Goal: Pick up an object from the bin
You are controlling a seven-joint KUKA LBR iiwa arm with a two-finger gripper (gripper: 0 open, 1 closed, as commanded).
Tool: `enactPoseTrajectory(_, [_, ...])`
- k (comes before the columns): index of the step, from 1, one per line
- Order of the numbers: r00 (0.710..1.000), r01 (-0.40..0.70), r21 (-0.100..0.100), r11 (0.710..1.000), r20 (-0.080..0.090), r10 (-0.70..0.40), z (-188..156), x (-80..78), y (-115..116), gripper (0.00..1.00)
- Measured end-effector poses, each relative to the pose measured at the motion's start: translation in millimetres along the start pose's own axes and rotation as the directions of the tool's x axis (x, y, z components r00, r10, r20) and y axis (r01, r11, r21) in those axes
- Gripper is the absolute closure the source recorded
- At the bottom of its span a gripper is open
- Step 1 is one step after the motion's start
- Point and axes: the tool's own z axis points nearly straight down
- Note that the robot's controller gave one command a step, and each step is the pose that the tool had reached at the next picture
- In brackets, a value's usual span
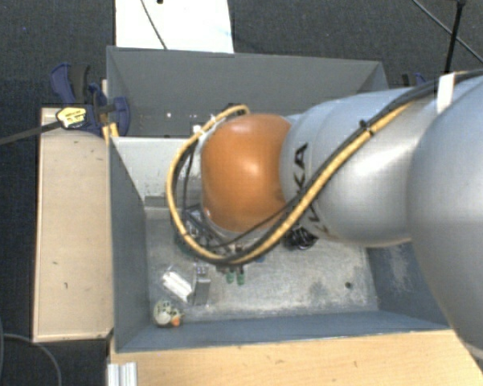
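- Pale grey oblong piece [201,283]: in my judgement the likeliest pick. It lies on the bin floor just beside the gripper [234,277], at its 9 o'clock.
- Jaw state: you cannot tell. The orange dome-shaped wrist cover [241,171] and its looped cables hide most of the tool. Nothing shows as held.
- White flat rectangular block [177,285]: just beside the grey piece at its 9 o'clock; whether they touch, I cannot tell.
- Small round speckled ball with an orange patch [167,314]: at the gripper's 7 o'clock, near the bin's corner.
- Dark tangled thing [302,238]: at the gripper's 2 o'clock, partly under the arm.
- To do the step well: shift toward 9 o'clock, centre over the grey piece alone and descend straight, so the white block is not caught too.
- Edges: the sloped left wall of the grey metal bin [128,240] at 9 o'clock and its front wall at 6 o'clock crowd these things, so expect little room there.
- Open floor lies toward 3 to 4 o'clock; lift out that way.
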Motion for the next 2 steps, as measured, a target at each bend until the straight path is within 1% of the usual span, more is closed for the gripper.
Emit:
enactPoseTrajectory(1, [0.988,-0.154,0.003,0.988,-0.002,0.154,38,-0.8,-37,0.00])
enactPoseTrajectory(2, [0.991,-0.133,-0.004,0.991,0.012,0.134,100,-62.5,-64,0.00])
